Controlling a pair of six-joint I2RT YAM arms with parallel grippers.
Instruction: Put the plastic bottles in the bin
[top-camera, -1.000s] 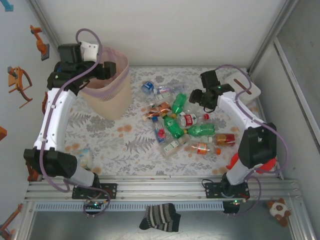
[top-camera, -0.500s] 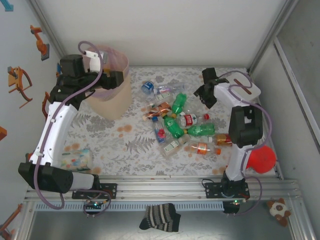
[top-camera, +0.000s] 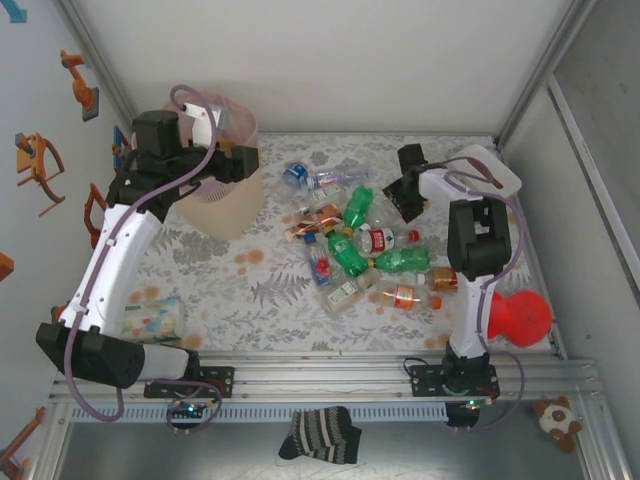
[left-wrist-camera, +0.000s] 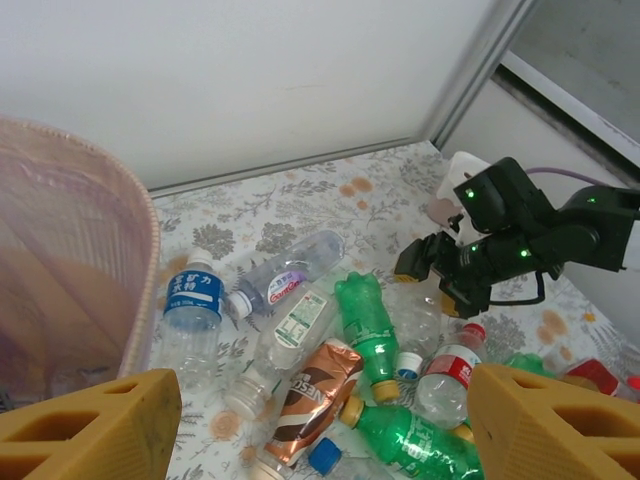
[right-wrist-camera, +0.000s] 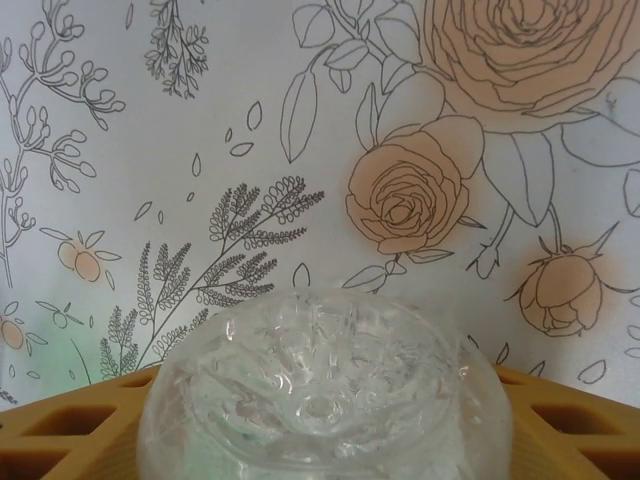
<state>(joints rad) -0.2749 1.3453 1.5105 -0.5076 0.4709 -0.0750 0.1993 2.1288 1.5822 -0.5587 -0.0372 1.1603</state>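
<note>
Left gripper (top-camera: 238, 162): jaws spread wide with nothing between them, up by the right side of the bin's rim. Its wrist view looks out over the pile.
Right gripper (top-camera: 405, 197): at the far right edge of the pile, pointing down at the flowery tablecloth (right-wrist-camera: 200, 150). Its fingers (right-wrist-camera: 60, 420) are just closing on a clear bottle (right-wrist-camera: 325, 375) from both sides, so it hasn't got that one yet.
Bin (top-camera: 218, 205): pale pink and see-through, standing upright at the far left of the table, just beside the pile.
Bottles (top-camera: 350, 240): mostly a heap mid-table, lying on their sides, between the bin and the right arm. Nearest the bin is a blue-label bottle (left-wrist-camera: 192, 300), with a green bottle (left-wrist-camera: 362, 318) and a crushed brown-label bottle (left-wrist-camera: 320, 395) further in.
Stray packet (top-camera: 155, 318): well apart from the heap, down by the left arm's base.
</note>
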